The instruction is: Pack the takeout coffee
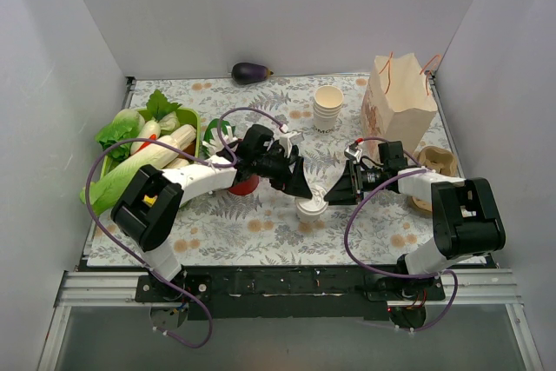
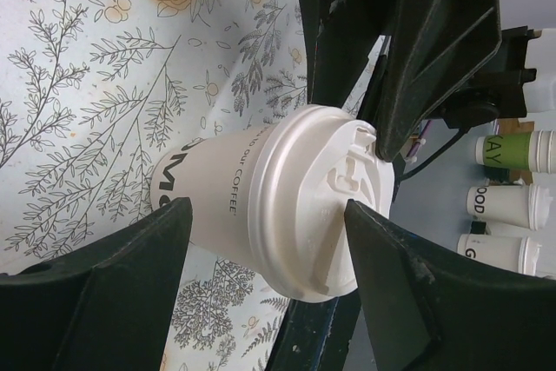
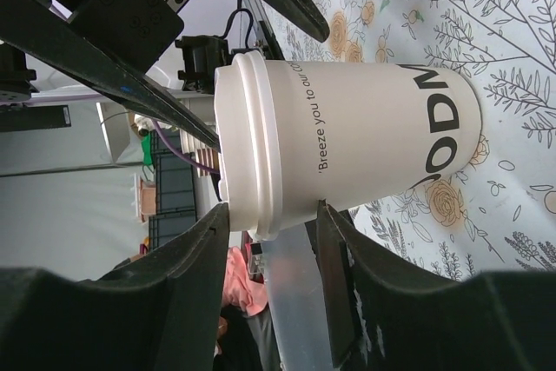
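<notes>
Cream takeout coffee [image 2: 217, 206] | left gripper [image 2: 268, 215] spread wide, straddling it | right gripper [image 3: 274, 210] narrowly parted at its lid [image 3: 248, 145]

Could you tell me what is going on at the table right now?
Both grippers are at the takeout coffee, which stands upright on the table. The left gripper is open with its fingers spread beside the cup. The right gripper is at the lid rim, and its grip is unclear. The paper bag stands farther back, and nothing is packed yet.
</notes>
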Robot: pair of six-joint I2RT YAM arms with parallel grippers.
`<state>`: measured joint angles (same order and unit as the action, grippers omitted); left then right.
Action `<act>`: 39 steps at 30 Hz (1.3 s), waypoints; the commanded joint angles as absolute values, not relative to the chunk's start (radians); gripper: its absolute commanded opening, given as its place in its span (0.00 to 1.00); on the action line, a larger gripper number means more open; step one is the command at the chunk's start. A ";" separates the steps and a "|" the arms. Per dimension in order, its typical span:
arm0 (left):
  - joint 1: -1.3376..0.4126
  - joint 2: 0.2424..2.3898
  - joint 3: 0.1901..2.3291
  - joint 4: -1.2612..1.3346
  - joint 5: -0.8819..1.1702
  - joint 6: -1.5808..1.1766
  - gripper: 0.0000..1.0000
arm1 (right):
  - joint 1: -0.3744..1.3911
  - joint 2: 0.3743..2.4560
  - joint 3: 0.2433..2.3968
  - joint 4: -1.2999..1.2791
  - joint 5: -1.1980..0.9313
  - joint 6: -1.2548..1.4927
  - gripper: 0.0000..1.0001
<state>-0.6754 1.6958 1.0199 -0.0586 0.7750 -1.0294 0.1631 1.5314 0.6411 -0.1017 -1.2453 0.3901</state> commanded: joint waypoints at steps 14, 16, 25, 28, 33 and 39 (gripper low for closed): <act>-0.652 1.701 0.890 0.144 0.781 -1.089 0.69 | 0.163 1.569 0.611 -0.163 -1.063 0.299 0.43; -0.652 1.700 0.890 0.153 0.776 -1.086 0.69 | 0.163 1.574 0.614 -0.167 -1.060 0.298 0.42; -0.653 1.605 0.951 0.117 0.792 -1.049 0.80 | 0.164 1.562 0.663 -0.170 -1.101 0.287 0.45; -0.652 1.568 0.971 0.100 0.787 -1.042 0.84 | 0.164 1.539 0.693 -0.199 -1.133 0.270 0.50; -0.653 1.540 1.032 0.039 0.776 -1.031 0.98 | 0.164 1.508 0.726 -0.207 -1.157 0.267 0.64; -0.652 1.531 1.083 -0.110 0.701 -1.016 0.98 | 0.164 1.480 0.727 -0.204 -1.164 0.271 0.72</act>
<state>-0.6571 1.5909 1.0328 0.0208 0.7635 -1.0428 0.1585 1.5177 0.6922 -0.1883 -1.1732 0.2951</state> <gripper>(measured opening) 0.981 0.710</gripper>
